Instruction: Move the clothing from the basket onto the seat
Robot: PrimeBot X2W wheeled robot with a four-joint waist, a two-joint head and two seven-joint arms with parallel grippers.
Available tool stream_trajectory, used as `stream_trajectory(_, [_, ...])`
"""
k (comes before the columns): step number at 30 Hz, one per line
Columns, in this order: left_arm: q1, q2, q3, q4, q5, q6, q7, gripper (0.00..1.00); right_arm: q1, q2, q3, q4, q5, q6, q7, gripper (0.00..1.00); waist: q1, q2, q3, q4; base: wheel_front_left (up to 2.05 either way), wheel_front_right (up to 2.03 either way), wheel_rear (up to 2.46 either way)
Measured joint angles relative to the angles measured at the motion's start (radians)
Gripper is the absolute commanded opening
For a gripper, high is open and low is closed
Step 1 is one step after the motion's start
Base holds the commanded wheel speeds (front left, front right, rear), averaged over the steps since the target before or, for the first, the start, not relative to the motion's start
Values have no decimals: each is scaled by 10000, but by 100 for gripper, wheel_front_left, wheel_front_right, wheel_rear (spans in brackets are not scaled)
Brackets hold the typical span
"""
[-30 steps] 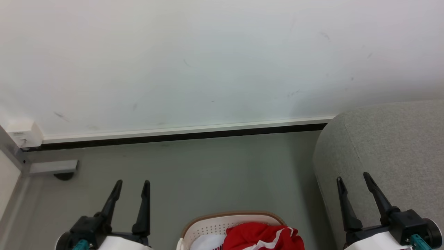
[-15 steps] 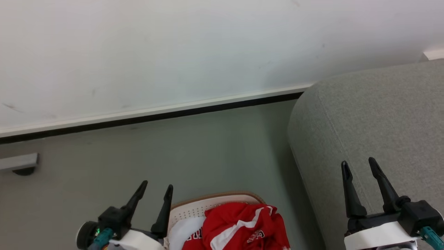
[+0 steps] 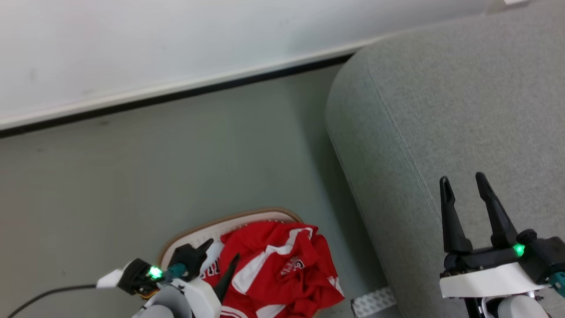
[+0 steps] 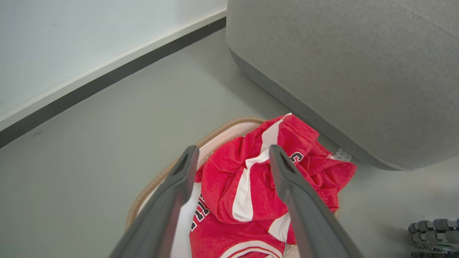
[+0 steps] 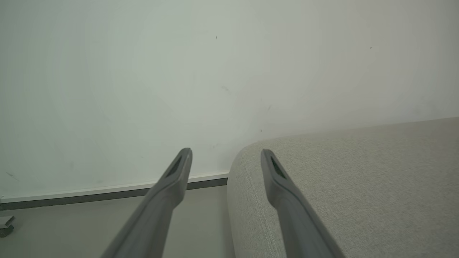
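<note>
Cam's dipped; my L end effector (image 3: 222,248) has swung over the clothing (image 3: 273,265) in the basket (image 3: 229,218), spread wide, empty. R end effector (image 3: 462,177) likewise, over the seat (image 3: 441,110). I reckon grab's next.

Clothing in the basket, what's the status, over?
Left gripper open, poised over the clothing in the basket. Right gripper open, empty, over the seat. Nothing seen in the way.

No readable text: clothing (image 3: 304,282) is showing white, dark-edged lettering (image 3: 293,265), but folds are hiding most of it; letters aren't resolving in either view.
</note>
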Motion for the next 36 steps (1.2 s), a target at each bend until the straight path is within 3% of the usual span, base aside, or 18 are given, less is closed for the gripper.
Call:
stream_trajectory(10, [-1307,754,-2871,1684,-249,0,1923,100,-387,-4,209,-717,1034,0,0,100,-1,0,1455,-748,0,0,0])
stream_trajectory(20, [-2521,1377,-4888,2909,-514,0,2982,100,-842,-2,476,-1223,1540,0,0,100,0,0,2948,-1398,0,0,0])
stream_trajectory(29, [-3494,1946,-6171,3776,-8,0,3300,100,-1087,-4,560,-1567,1783,0,0,100,-1,0,4175,-1981,0,0,0])
stream_trajectory(36, [-4046,1806,-6834,4460,554,71,3101,100,-978,-2,443,-1716,1812,0,0,100,-1,0,4801,-2080,0,0,0])
